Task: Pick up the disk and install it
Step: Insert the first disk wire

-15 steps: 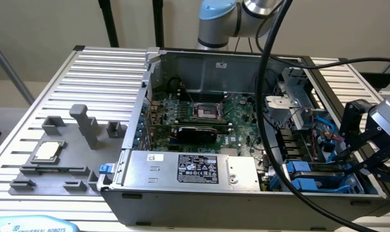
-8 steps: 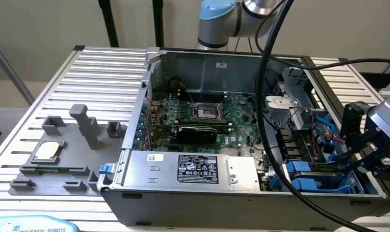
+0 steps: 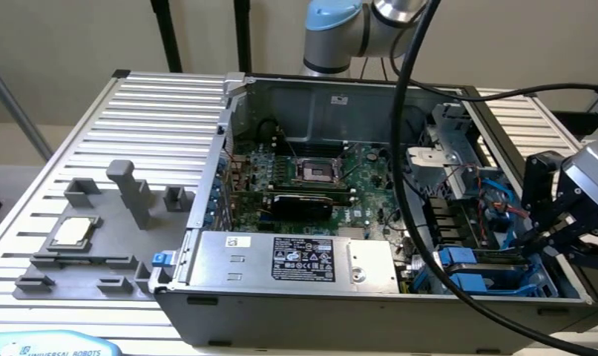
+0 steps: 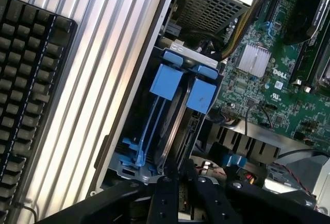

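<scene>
The disk (image 3: 477, 261) stands on edge in the drive bay at the front corner of the open computer case (image 3: 309, 96), on the exterior view's right. Its bright blue carrier frame (image 4: 200, 96) sits beside a second blue carrier (image 4: 166, 82), with a thin silver edge running between them. My gripper (image 3: 544, 236) hangs over the case's side wall just above that bay. In the wrist view its black fingers (image 4: 164, 198) are close together at the near end of the disk, and my gripper (image 4: 178, 183) looks shut. Whether it presses on the disk is unclear.
A silver power supply with a black label (image 3: 289, 256) lies along the case front. The green motherboard (image 3: 309, 178) fills the floor. A thick black cable (image 3: 408, 185) crosses the case. A small CPU chip (image 3: 71, 231) rests on a grey fixture. A black keyboard (image 4: 31, 80) lies on the ribbed table.
</scene>
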`<state>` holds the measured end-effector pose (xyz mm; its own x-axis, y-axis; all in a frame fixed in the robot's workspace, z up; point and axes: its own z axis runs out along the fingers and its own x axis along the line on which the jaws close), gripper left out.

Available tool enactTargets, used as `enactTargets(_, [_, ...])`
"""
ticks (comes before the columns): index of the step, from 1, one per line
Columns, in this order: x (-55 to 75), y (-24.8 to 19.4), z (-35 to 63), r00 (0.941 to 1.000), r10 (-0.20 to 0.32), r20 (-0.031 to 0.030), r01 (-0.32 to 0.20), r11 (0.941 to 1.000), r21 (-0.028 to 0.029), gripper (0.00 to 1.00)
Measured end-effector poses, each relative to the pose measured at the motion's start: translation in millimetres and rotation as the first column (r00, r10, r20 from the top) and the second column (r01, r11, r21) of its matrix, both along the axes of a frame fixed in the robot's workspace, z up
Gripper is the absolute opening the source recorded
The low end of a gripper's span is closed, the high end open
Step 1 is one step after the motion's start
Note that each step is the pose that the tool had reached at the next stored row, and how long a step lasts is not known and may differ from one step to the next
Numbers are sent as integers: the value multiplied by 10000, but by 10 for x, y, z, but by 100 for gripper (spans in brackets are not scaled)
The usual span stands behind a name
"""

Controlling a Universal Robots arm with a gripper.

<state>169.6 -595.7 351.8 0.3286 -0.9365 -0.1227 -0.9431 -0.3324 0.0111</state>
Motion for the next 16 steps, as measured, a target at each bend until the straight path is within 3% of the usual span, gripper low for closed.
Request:
enactTargets(4, [-90,19,8,10000,0,-65,0,10000,-2,16])
enactTargets(6, [-126,25,8,9999,-1,-147,1,10000,-1,16])
enactTargets(11, [-161,27,7,9990,-91,-429,91,10000,-5,16])
enactTargets(16, [-161,27,2,9970,-553,-540,554,9985,-7,16])
